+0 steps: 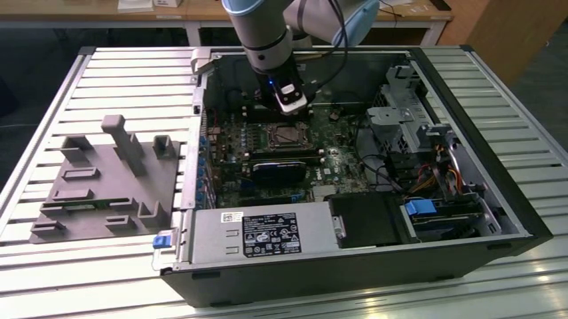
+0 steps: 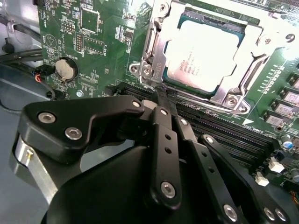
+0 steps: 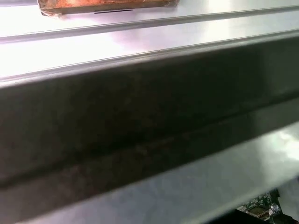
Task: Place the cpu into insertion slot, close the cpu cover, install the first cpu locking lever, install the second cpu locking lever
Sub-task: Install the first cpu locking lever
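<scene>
On the slatted metal table (image 1: pixel 106 73), at nine o'clock in the exterior view, sits a grey fixture block (image 1: pixel 102 183) with upright posts; just beside it, toward the centre, lies the open computer case (image 1: pixel 497 173), its grey power supply box (image 1: pixel 257 232) at six o'clock; inside, the green motherboard (image 1: pixel 266 159) carries the insertion slot (image 1: pixel 286 136) near the middle; the arm (image 1: pixel 262 33) comes down from twelve o'clock and ends just above that slot.

In the second wrist view a round coin battery (image 2: pixel 65 69) shows at nine o'clock on the board; at one o'clock the cpu (image 2: pixel 208 51) lies flat in its socket, silver top up; the cpu cover (image 2: pixel 163 32) is down around it, its window framing the chip; the gripper (image 2: pixel 163 95) sits at the cover's near edge, fingers (image 2: pixel 161 126) drawn together into a narrow tip, with nothing visibly held; whether that tip touches a locking lever (image 2: pixel 147 46) I cannot tell; long black memory slots (image 2: pixel 219 123) run just beside it toward four o'clock.

By my judgement the chip is light, stiff and fragile; it is best taken by its edges only, never pressed on top; the cover is thin springy sheet metal, slippery; a lever is a stiff wire, best pushed near its free end.
</scene>
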`<state>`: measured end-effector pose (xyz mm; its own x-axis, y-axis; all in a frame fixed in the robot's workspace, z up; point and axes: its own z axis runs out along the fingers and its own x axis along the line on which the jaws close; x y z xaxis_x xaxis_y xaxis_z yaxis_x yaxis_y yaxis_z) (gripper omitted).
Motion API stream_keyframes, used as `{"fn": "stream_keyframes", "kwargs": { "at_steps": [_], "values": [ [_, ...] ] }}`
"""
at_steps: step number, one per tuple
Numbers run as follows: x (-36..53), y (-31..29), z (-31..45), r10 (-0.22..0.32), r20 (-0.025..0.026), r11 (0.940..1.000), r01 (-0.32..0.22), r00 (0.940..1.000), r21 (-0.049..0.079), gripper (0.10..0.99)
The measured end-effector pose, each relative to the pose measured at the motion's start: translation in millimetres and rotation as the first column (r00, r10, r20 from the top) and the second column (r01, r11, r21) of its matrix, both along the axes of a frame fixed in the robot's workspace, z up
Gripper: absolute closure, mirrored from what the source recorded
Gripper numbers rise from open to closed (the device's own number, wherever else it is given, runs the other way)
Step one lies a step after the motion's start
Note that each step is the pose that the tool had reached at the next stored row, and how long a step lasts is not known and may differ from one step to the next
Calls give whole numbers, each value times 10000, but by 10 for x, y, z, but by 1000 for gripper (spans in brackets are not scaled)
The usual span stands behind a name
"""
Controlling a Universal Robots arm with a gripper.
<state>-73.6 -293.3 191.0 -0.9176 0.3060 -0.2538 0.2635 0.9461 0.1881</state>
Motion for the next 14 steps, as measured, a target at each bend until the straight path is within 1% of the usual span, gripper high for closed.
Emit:
{"fn": "stream_keyframes", "kwargs": {
  "at_steps": [9, 14],
  "values": [
    [0, 0, -9, -1, 0, 10000, 1, 10000, -1, 984],
    [0, 0, 37, -1, 0, 10000, 1, 10000, 10, 984]
  ]
}}
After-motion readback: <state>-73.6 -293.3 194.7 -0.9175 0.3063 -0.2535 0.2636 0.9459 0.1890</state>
